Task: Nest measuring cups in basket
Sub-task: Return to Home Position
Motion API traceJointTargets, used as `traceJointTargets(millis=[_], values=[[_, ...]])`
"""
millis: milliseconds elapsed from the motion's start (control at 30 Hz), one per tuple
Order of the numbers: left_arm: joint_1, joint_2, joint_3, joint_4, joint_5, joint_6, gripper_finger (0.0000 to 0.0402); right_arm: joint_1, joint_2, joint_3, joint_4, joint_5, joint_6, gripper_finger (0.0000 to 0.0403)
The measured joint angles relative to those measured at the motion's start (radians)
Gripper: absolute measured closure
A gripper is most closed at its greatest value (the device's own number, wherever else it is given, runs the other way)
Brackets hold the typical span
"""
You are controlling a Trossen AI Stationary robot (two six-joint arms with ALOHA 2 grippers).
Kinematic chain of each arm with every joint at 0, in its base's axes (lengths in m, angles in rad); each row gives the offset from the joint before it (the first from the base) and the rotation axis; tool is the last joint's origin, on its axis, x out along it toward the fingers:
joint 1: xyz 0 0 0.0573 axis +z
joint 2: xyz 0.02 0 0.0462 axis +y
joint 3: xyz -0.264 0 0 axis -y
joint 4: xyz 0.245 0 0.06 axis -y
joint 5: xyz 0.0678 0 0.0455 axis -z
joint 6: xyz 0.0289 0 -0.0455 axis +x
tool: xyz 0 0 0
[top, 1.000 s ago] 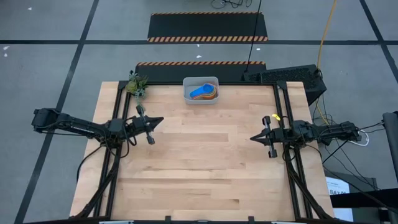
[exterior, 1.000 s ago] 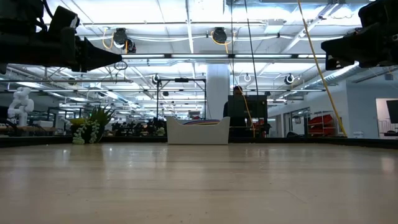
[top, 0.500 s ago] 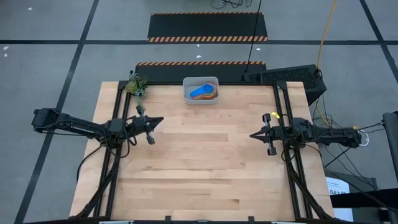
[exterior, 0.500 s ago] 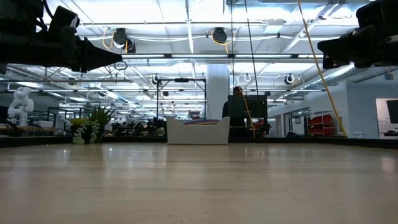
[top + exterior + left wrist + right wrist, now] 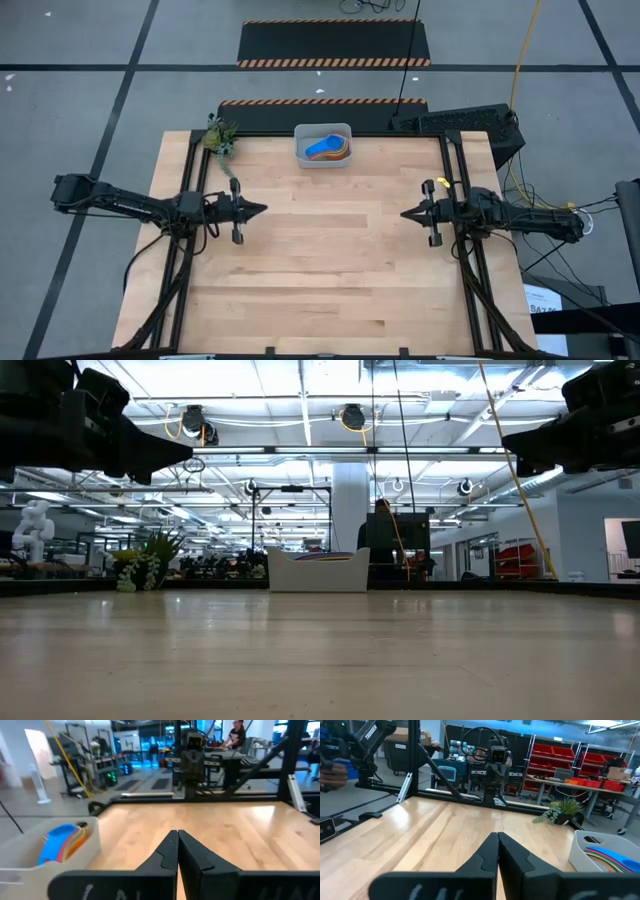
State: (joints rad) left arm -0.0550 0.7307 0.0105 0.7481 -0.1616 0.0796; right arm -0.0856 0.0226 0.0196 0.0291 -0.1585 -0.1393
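Measuring cups [image 5: 327, 149] lie nested together inside the basket [image 5: 300, 160], a blue one uppermost, with orange, red and yellow edges showing beneath it at one side. The basket stands at the middle of the far edge of the counter [image 5: 330, 280], and a small green plant [image 5: 220, 137] stands near it toward the far left corner. The left end effector [image 5: 262, 209] hovers above the left side of the counter and points inward toward the centre, its two dark fingers pressed together into a single tip. The right end effector [image 5: 403, 215] hovers above the right side and points inward the opposite way, facing the left one, its fingers likewise closed tip to tip. Both are well apart from the basket and from each other. In the low view both hang high above the wood, and the basket shows at the far edge with coloured rims just above its wall.
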Motion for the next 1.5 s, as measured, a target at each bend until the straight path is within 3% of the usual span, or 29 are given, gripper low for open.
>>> traceJointTargets(millis=[267,467,733,1100,1367,1500], values=[[-0.059,0.000,0.000,-0.070,0.000,-0.041,0.0399,0.000,0.000,0.000,0.007,0.001,-0.004,0.0403],[-0.086,-0.052,0.000,-0.113,-0.081,-0.058,0.0400,0.000,0.000,0.000,0.010,0.002,-0.003,0.0403],[-0.087,-0.311,0.000,-0.202,-0.084,0.017,0.0400,0.000,0.000,0.000,0.011,0.001,-0.003,0.0403],[-0.087,-0.717,0.000,-0.566,-0.060,0.053,0.0401,0.000,0.000,0.000,0.011,0.001,-0.004,0.0403],[-0.044,-0.728,0.006,-0.623,-0.100,0.080,0.0400,0.000,0.004,0.000,0.013,0.002,-0.004,0.0403],[-0.009,-0.728,0.006,-0.672,-0.041,0.048,0.0401,0.000,0.005,0.000,0.014,0.001,-0.004,0.0403]])
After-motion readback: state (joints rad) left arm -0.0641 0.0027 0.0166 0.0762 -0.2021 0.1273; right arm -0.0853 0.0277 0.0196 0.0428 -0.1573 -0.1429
